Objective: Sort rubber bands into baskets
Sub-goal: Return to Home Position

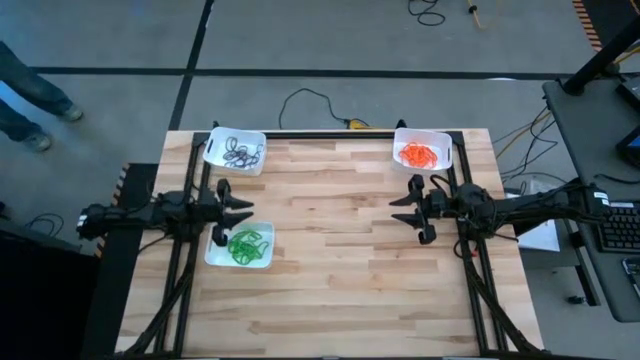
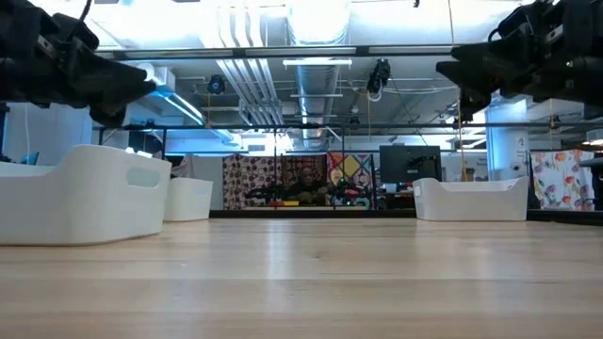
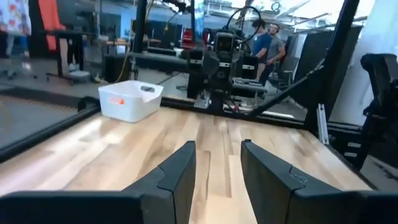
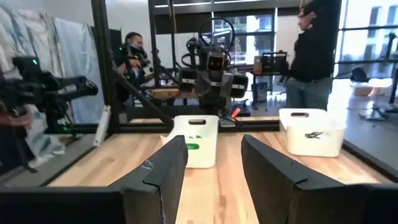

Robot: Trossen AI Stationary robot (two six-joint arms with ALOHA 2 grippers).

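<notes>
One near basket [image 1: 210,256]: left side of the wooden table [image 1: 340,290]; holds the green rubber bands [image 1: 245,245], bunched in a heap.
Left gripper [image 1: 240,211]: lifted off the table, over the near basket's far edge, pointing toward table centre; fingers spread, nothing between them.
Right gripper [image 1: 403,210]: opposite, at the right side, lifted, facing the left one; fingers spread, nothing held.
Far-left basket [image 1: 212,150]: far left corner; dark rubber bands [image 1: 242,153] inside.
Far-right basket [image 1: 445,140]: far right corner; orange rubber bands [image 1: 418,154] inside.
Loose bands on the wood: none seen.
Beyond table: person [image 1: 25,95] standing on the floor, far left; only legs show.
</notes>
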